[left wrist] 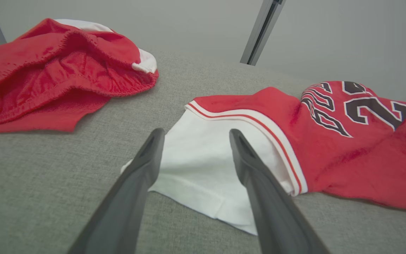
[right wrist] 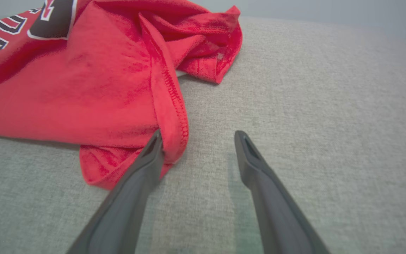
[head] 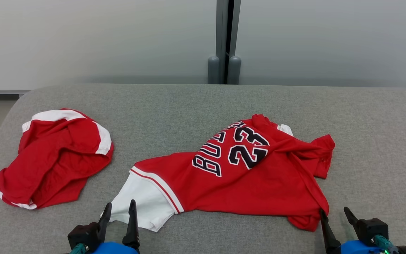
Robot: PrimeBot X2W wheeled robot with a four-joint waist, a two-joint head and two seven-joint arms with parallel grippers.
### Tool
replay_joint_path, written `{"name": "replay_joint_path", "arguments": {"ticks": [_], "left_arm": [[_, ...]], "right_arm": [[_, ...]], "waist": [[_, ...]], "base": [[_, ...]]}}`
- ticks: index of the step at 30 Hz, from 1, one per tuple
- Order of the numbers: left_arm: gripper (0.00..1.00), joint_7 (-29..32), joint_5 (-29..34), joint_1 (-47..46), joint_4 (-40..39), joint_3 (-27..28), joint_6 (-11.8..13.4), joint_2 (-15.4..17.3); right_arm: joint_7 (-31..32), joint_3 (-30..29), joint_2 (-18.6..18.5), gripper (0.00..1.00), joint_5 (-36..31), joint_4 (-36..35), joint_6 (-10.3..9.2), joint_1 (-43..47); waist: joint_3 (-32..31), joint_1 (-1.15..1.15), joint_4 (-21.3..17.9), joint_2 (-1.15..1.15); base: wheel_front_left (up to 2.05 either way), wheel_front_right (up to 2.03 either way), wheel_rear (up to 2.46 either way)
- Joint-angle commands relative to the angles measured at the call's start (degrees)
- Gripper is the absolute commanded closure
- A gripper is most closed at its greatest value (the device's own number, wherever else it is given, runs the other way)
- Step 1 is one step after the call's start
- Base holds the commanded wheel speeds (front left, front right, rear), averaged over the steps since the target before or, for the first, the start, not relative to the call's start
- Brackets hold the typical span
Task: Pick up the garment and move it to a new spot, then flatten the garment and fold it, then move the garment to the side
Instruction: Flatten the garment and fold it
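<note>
Your left gripper (head: 120, 204) is spread wide, its fingers straddling the jersey's white end (left wrist: 196, 165) with nothing pinched. Your right gripper (head: 333, 210) is spread too. One finger rests against the red hem at the jersey's near right corner, and the cloth's edge sits unpinched between the two.

The jersey (head: 245, 176) lies mid-surface in front of you, lettering and number up. Its left half is fairly flat. Its right half is bunched, with a thick ridge running to the near corner and a crumpled lump at the far right edge.

By my read you're early in the job: the jersey is down on the surface (head: 189, 102) and free of both grippers, so the placing looks done. Flattening is barely under way, and the fold and the move to the side are all still ahead. The right-hand wrinkles need pulling out before any fold will hold.

As for containers, none is in play. The jersey and the other garment (head: 55, 155), a red-and-white heap well apart at far left, both lie straight on the grey surface.
</note>
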Motion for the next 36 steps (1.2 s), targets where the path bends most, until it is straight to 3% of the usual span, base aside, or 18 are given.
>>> {"name": "replay_joint_path", "arguments": {"ticks": [1, 4, 5, 7, 8, 20, 25, 26, 28, 36], "left_arm": [[0.0, -0.15, 0.26, -0.79, -0.31, -0.28, -0.24, 0.06], [0.0, -0.14, 0.08, -0.95, -0.26, -0.94, -0.27, 0.06], [0.0, -0.14, 0.04, -0.96, -0.18, -1.16, -0.31, 0.05], [0.0, -0.14, -0.14, -0.93, 0.02, -1.44, -0.34, 0.05], [0.0, -0.14, -0.06, -0.91, 0.1, -1.54, -0.37, 0.05], [0.0, -0.14, -0.32, -0.1, 0.82, -2.34, -0.64, 0.04], [0.0, -0.14, -0.68, 0.16, 0.87, -2.73, -0.51, 0.05], [0.0, -0.14, -0.76, 0.15, 0.8, -2.72, -0.48, 0.05], [0.0, -0.14, -0.91, 0.17, 0.71, -2.67, -0.44, 0.05], [0.0, -0.14, -0.56, 0.34, 0.52, -2.33, -0.35, 0.05]], "right_arm": [[-0.18, -0.72, -0.08, 0.0, -0.5, -0.38, -0.02, -0.71], [-0.18, -1.49, -0.07, 0.0, -0.94, -0.3, -0.02, -0.42], [-0.18, -1.63, -0.07, 0.05, -0.89, -0.01, -0.02, -0.37], [-0.18, -1.62, -0.06, 0.62, -0.82, 0.24, -0.02, -0.46], [-0.18, -1.57, -0.06, 1.0, -0.82, 0.34, -0.02, -0.51], [-0.18, -4.78, -0.06, 1.0, -2.73, -2.95, -0.02, -1.62], [-0.18, -2.84, -0.06, 1.0, -1.96, -3.5, -0.02, -0.83], [-0.18, -2.33, -0.07, 0.82, -1.29, -3.38, -0.02, -0.41], [-0.18, -0.97, -0.07, 0.0, 0.29, -3.17, -0.02, 0.29], [-0.18, 2.02, -0.09, 0.0, 2.49, -1.26, -0.02, 1.44]], "waist": [[0.05, 0.0, -0.1, 0.0], [0.05, 0.0, -0.35, 0.0], [0.02, 0.0, -0.43, 0.0], [-0.04, 0.0, -0.57, 0.0], [-0.06, 0.0, -0.63, 0.0], [-0.78, 0.0, -0.62, 0.0], [-1.12, 0.0, -0.52, 0.0], [-1.13, 0.0, -0.51, 0.0], [-1.14, 0.0, -0.53, 0.0], [-0.9, 0.0, -0.8, 0.0]], "base": [[0.0, 0.0, 0.0], [0.0, 0.0, 0.0], [0.0, 0.0, 0.0], [0.0, 0.0, 0.0], [0.0, 0.0, 0.0], [0.0, 0.0, 0.0], [0.0, 0.0, 0.0], [0.0, 0.0, 0.0], [0.0, 0.0, 0.0], [0.0, 0.0, 0.0]]}}
